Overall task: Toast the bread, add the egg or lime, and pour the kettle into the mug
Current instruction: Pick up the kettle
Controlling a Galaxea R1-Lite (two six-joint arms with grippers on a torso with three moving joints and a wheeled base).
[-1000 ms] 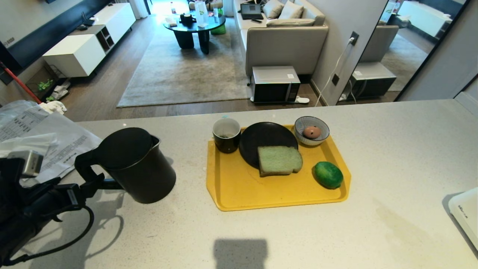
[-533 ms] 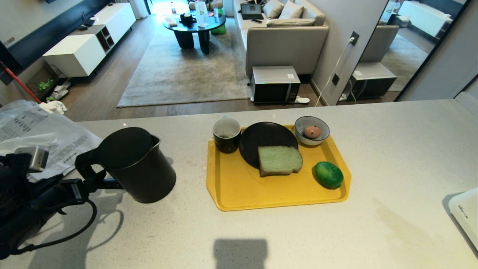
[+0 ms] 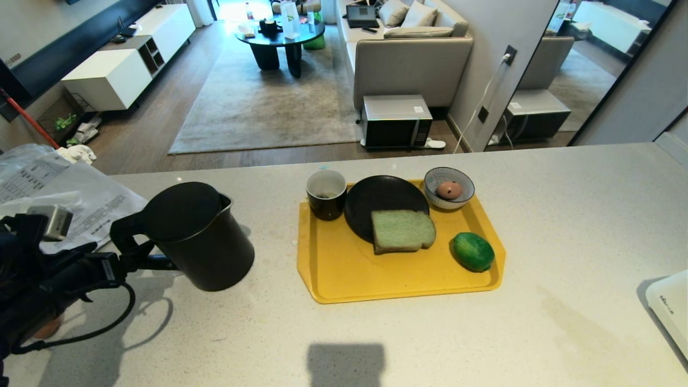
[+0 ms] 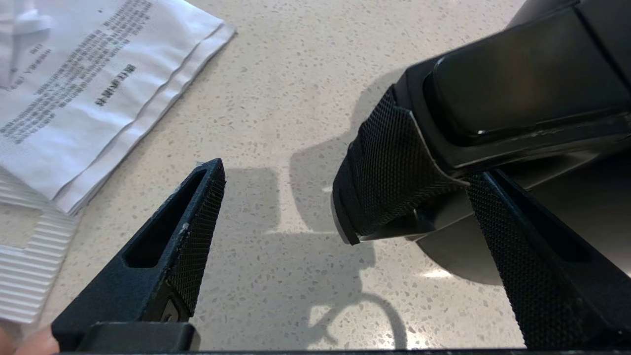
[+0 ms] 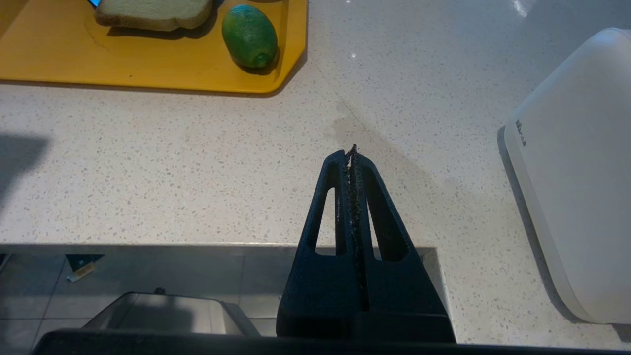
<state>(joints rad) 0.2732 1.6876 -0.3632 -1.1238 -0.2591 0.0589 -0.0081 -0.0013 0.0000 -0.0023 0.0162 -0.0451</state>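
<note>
Head view: left gripper (image 3: 141, 257) jaws spread around kettle (image 3: 201, 236) handle; papers (image 3: 70, 201) beside.

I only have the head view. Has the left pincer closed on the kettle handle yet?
Observer: No. The left wrist view shows the left pincer wide open. The textured handle of the kettle sits between its fingers, with a clear gap on one side.
Operator: And the right pincer? I can't see it at all.
Observer: The right wrist view shows the right pincer shut and empty, its tip above the countertop near the front edge.
Operator: Anything close to it?
Observer: A white appliance sits on the countertop to one side, apart from the pincer.
</note>
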